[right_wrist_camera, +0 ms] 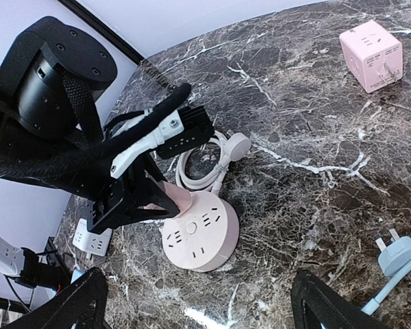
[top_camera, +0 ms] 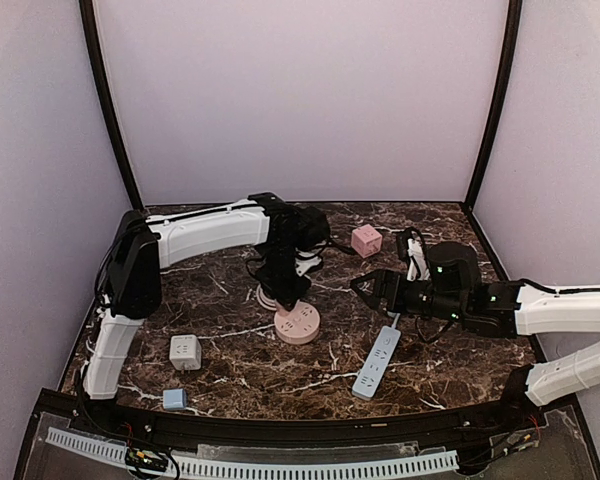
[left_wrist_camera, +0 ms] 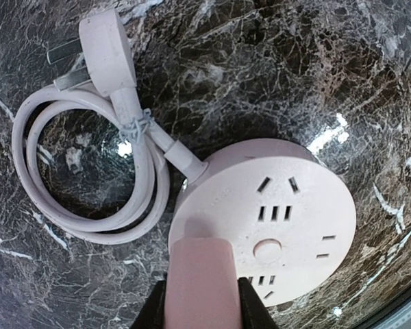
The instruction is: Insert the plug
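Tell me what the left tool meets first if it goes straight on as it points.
Probably the round pink socket hub just beneath the left tool; the pink plug it grips would touch first.

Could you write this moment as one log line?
left gripper shut on pink plug | pink plug at round socket | right gripper open, empty

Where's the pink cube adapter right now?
Top view: the pink cube adapter sits far-centre on the table, behind and to the right of the round pink socket and beyond the blue power strip.
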Robot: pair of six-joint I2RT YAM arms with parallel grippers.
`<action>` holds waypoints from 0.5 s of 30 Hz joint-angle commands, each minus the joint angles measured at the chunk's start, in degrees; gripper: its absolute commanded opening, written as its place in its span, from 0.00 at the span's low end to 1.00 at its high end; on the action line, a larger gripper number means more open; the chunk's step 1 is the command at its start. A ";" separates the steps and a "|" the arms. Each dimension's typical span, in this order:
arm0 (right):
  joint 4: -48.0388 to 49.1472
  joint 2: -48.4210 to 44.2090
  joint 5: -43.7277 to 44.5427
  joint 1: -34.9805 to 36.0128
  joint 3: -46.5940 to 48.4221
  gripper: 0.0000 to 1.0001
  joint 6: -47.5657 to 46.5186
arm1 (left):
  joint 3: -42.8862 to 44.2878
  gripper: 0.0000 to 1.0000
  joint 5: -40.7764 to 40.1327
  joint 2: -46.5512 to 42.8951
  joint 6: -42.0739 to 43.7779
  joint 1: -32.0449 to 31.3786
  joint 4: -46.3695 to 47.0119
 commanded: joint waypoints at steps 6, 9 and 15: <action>2.26 0.66 -0.70 0.52 0.22 0.92 -0.68 | 1.62 0.01 -10.03 9.73 0.11 0.65 -12.53; 2.36 0.75 -0.90 0.44 0.21 0.92 -0.72 | -1.13 0.01 -5.95 8.32 2.34 0.43 -9.78; 2.41 0.92 -1.06 0.47 0.31 0.92 -0.72 | -1.39 0.01 4.99 6.34 3.48 0.42 -7.16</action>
